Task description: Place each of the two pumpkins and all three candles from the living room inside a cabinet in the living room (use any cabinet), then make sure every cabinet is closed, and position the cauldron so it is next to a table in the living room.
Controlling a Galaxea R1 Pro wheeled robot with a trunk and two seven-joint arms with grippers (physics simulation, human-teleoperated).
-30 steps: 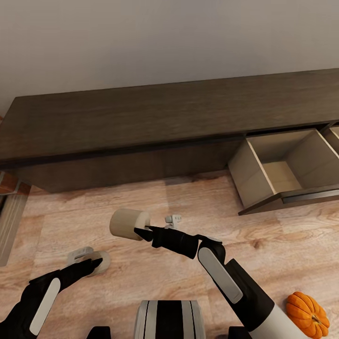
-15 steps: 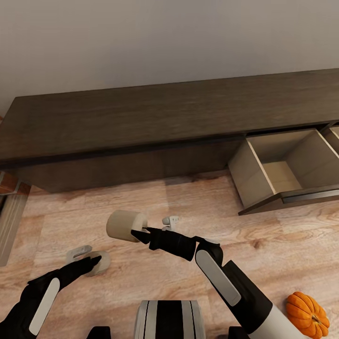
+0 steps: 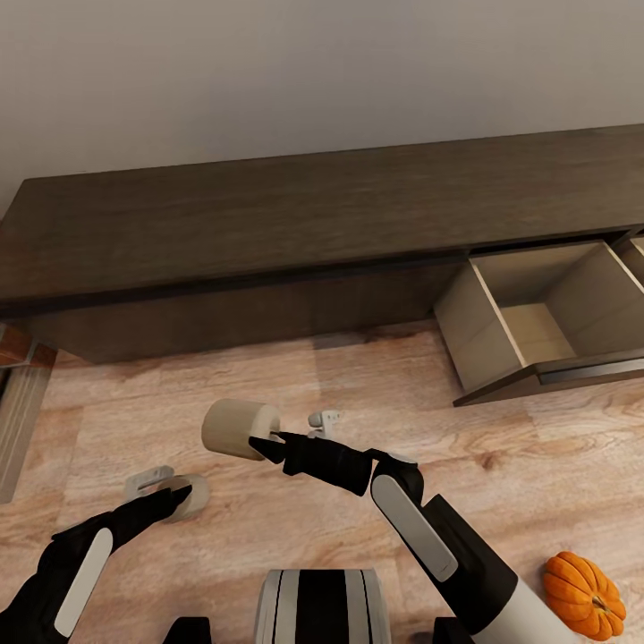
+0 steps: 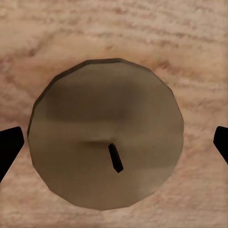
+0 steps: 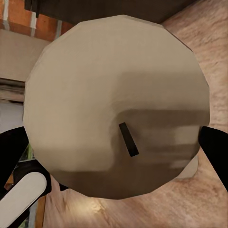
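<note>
No writing or labels legible. Right gripper (image 3: 261, 440) clamped on a candle (image 3: 234, 427), carried on its side above the wood floor (image 3: 537, 447). Left gripper (image 3: 179, 495) jaws spread either side of a second candle (image 3: 190, 497) standing on the floor at 8 o'clock; contact cannot be told. Cabinet (image 3: 268, 224) spans 12 o'clock; its open drawer (image 3: 537, 331) at 2 o'clock shows a bare beige interior. Pumpkin (image 3: 586, 595) on floor at 5 o'clock.
</note>
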